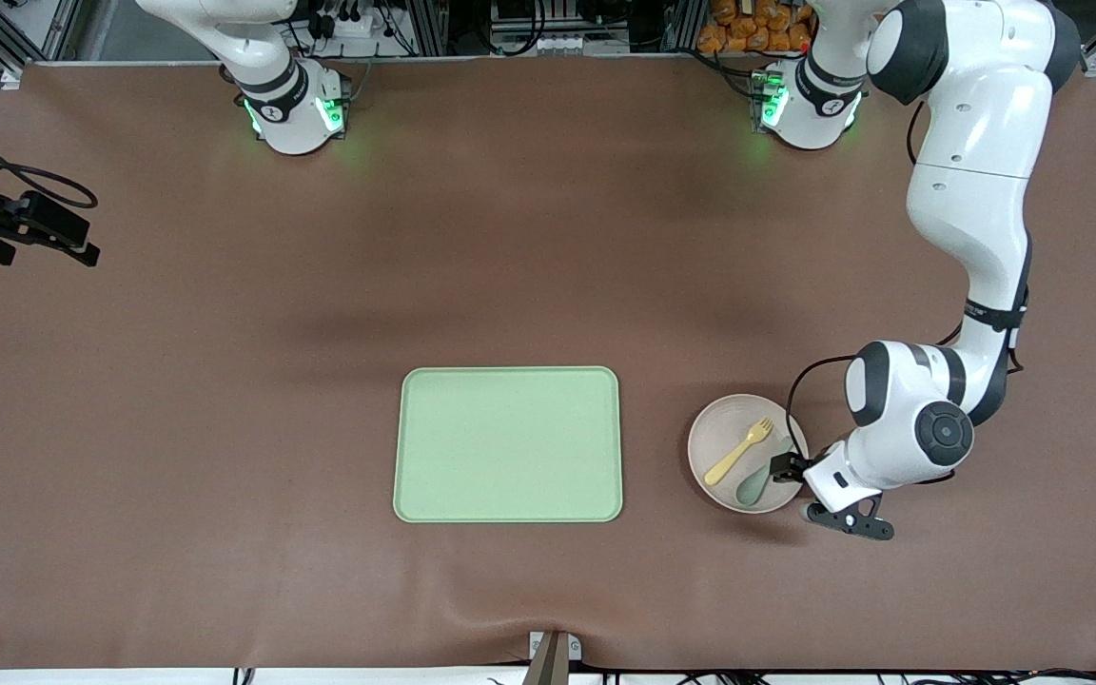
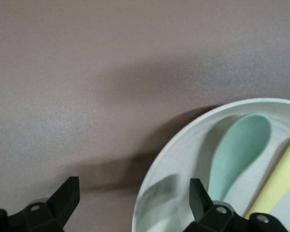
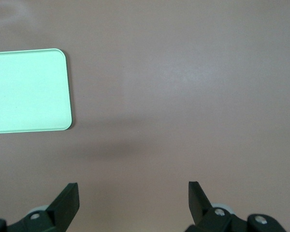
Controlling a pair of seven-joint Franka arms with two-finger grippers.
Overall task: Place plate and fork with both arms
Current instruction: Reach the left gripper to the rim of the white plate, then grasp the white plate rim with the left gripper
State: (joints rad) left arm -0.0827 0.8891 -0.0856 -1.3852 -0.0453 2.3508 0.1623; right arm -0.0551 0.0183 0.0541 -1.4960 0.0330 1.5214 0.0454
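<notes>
Brown cloth covers the table [image 1: 225, 428] in the front view, with a light green tray [image 1: 508, 444] lying bare about midway between the arms' ends and nearer the camera than either base. Beside the tray, toward the left arm's end of the table, sits the pale plate [image 1: 712, 433], and on it lie the yellow fork [image 1: 739, 451] and a grey-green spoon [image 1: 755, 483], side by side. The fork's long axis runs on a slant, tines pointing toward the arms' bases and handle toward the camera. The left gripper [image 1: 789, 467] is down at the plate's rim on the side away from the tray, so the left arm is clearly the nearer one to both plate and fork; the right arm shows only its base and a dark piece at the edge of the view, and it appears to wait. In the left wrist view the left gripper [image 2: 134, 197] has its fingers [image 2: 199, 195] spread wide, one over the plate [image 2: 183, 159] and one over the cloth outside it, so the rim [image 2: 152, 176] lies between them, seemingly lined up for a pinch on the edge; the spoon [image 2: 239, 150] and the fork's handle [image 2: 278, 179] lie just inside. In the right wrist view the right gripper [image 3: 134, 195] is likewise spread apart and holds nothing, hanging over bare cloth with a corner of the tray [image 3: 29, 92] well apart from it.
</notes>
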